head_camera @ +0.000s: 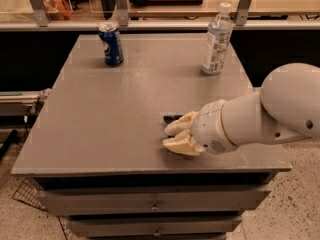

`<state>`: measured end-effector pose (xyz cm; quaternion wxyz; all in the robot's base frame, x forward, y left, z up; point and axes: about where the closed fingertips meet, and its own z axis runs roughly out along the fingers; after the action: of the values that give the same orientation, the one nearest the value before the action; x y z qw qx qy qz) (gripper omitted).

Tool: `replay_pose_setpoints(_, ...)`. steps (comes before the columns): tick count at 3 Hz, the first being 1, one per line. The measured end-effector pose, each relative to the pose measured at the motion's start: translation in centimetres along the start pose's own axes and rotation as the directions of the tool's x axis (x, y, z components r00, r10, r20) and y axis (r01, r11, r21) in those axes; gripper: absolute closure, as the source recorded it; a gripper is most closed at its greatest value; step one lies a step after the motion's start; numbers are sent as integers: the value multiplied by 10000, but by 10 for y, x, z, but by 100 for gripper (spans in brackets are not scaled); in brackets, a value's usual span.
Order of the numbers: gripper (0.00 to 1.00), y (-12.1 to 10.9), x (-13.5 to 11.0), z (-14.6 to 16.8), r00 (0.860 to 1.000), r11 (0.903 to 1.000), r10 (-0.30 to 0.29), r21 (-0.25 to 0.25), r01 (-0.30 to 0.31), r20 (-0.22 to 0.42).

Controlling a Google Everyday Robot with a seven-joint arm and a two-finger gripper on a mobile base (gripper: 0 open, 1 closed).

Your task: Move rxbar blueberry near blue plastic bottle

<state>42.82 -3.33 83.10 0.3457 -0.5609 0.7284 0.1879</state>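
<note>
My gripper (178, 135) is low over the grey table (100, 129), near its front edge and right of centre, on the end of the white arm (280, 109). A small dark navy strip, the end of the rxbar blueberry (172, 118), lies flat on the table and shows just beyond the gripper's upper edge. The rest of the bar is hidden by the gripper. The blue plastic bottle (217, 39), clear with a white cap and a pale label, stands upright at the table's back right, well away from the gripper.
A blue soda can (111, 44) stands upright at the table's back left. A counter with metal posts (120, 6) runs behind the table. Drawers (155, 204) sit under the tabletop. The floor drops away at the front and right.
</note>
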Motion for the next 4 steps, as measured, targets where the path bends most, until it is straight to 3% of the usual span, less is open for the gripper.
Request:
replay_pose_setpoints(1, 100, 0, 0, 0, 10000, 10000, -1, 0, 1, 0)
replay_pose_setpoints(2, 100, -20, -30, -7, 9978, 9978, -639, 193, 635, 201)
replay_pose_setpoints(3, 100, -60, -93, -31, 9786, 9782, -1985, 732, 1944, 535)
replay_pose_setpoints(4, 100, -92, -145, -54, 9506, 9485, -3025, 1201, 2931, 698)
